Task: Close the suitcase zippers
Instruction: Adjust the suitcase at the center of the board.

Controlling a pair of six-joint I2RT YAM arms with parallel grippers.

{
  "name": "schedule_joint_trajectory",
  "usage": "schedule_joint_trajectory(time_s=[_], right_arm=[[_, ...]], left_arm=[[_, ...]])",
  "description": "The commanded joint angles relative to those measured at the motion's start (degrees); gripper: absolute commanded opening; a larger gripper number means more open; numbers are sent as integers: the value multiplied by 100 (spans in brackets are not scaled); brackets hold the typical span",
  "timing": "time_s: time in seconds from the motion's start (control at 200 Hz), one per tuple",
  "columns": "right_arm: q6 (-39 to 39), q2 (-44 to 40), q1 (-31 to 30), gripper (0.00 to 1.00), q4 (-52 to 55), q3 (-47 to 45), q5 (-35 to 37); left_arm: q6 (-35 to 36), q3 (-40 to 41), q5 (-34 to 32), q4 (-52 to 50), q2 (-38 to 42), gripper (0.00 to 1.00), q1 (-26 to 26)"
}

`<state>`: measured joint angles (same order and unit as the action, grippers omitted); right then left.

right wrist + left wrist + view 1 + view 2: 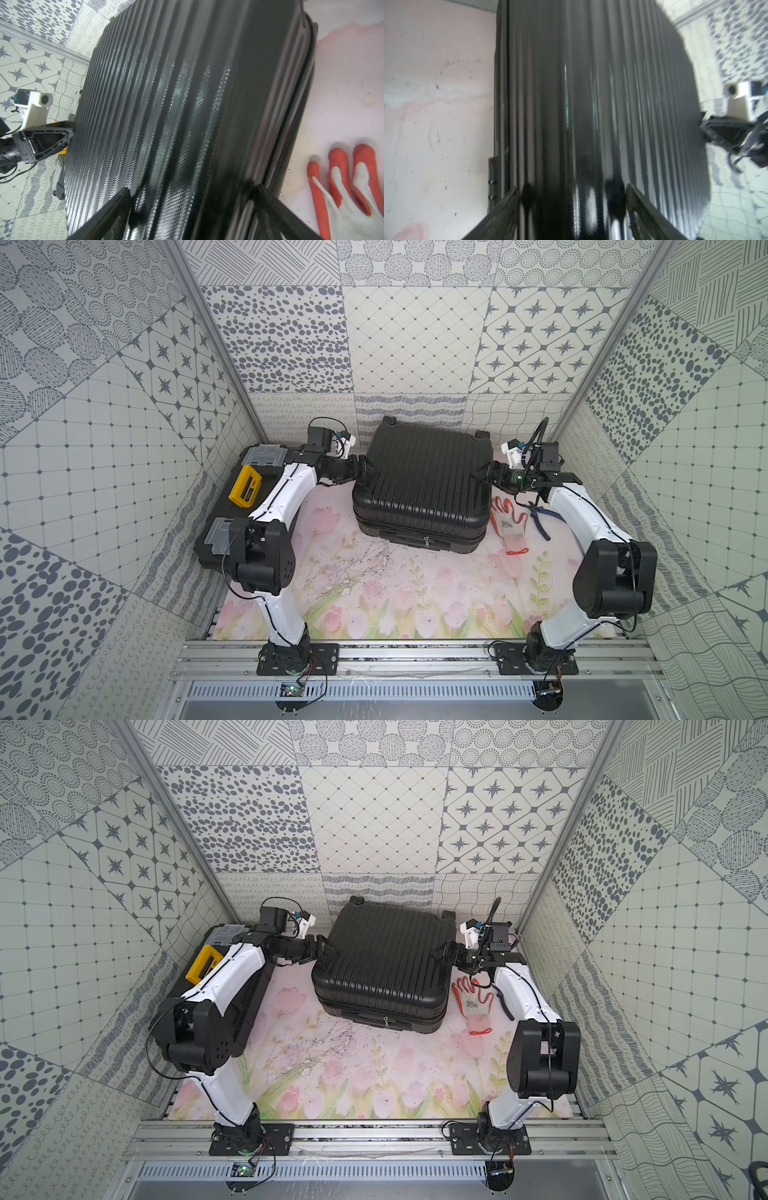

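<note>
— Where were the jaws?
— The left gripper [364, 468] stood spread at the left edge of the suitcase [422, 485], mid-table [374, 593]. The right gripper [480, 475] stood likewise, grasping nothing.
— The step?
— Probably grasping it to move it. Next came closing the jaws at its sides.

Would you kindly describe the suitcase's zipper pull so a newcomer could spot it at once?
Find the black ribbed suitcase lying flat on the floral mat. On its side wall facing the robot, roughly midway along, hangs the zipper pull. It is a small pale metal tab on an all-black shell, unlike the orange-and-white glove lying beside the case.
</note>
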<state>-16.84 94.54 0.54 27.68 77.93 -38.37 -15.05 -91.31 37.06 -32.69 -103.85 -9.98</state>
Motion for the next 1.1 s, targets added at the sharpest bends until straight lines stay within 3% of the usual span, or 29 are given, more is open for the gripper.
schedule_joint_trajectory(time_s=[0.0,0.455,0.775,0.86,0.961,1.096], right_arm=[[552,408,-230,91,268,229,-936],[2462,1920,-473,89,2360,2347,-1240],[1816,2606,-799,89,1467,3247,-787],[1577,2631,-803,89,1176,3465,-351],[1314,2399,-713,90,912,3524,447],[863,1536,-468,94,275,2868,1459]], left_arm=[[184,836,517,-1389,539,77,-437],[-1640,2913,-314,-789,2743,76,-1380],[-2771,3457,-1396,-1010,3870,76,-1823],[-2705,3223,-1773,-1405,3910,77,-1824],[-2562,2780,-2657,-2043,3850,79,-1784],[-2510,2122,-3226,-2375,3700,80,-1391]])
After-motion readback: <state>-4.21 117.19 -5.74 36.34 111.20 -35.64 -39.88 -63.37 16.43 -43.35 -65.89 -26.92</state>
